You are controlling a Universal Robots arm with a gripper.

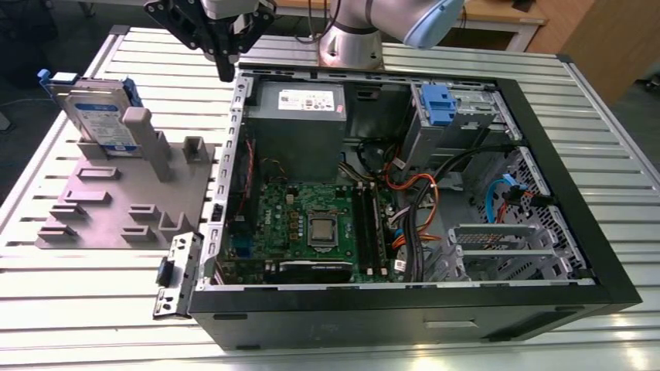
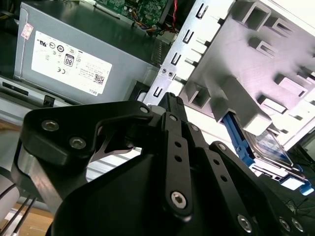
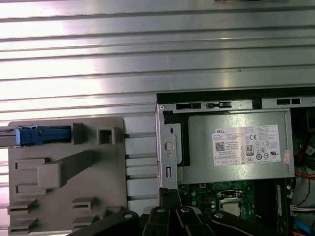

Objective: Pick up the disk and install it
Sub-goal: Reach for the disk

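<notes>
1. The gripper [image 1: 225, 71] hangs just outside the open computer case [image 1: 413, 313], over the corner of the case where the grey power-supply box [image 1: 299, 116] sits.
2. Its black fingers are drawn together to a single tip and hold nothing; in both wrist views the tip [image 2: 170, 101] [image 3: 170, 196] lies against the case's perforated metal edge rail.
3. The disk [image 1: 98, 116] is outside the case, on the exterior view's left of it. It stands upright on edge in a slot of a grey fixture plate [image 1: 113, 197], well apart from the gripper.
4. The disk's white-and-blue label faces outward, and its blue carrier frame shows along its edges. The second wrist view shows the disk [image 2: 270, 147] beyond the plate's raised blocks [image 2: 256, 64], and the first wrist view shows its blue frame edge-on [image 3: 44, 134] at the far end of the plate [image 3: 64, 191] from the case.
5. The fixture plate lies flat beside the case, nearly touching the case's side wall.
6. Inside the case, the power-supply box [image 2: 74, 49] [image 3: 236, 162] sits in the corner nearest the gripper, with the green motherboard [image 1: 309, 224] next to it.
7. A small blue latch [image 1: 438, 104] sits on the drive bay, deeper in the case than the power-supply box.
8. The case and the plate both rest on a table of aluminium slats [image 1: 103, 309].
</notes>
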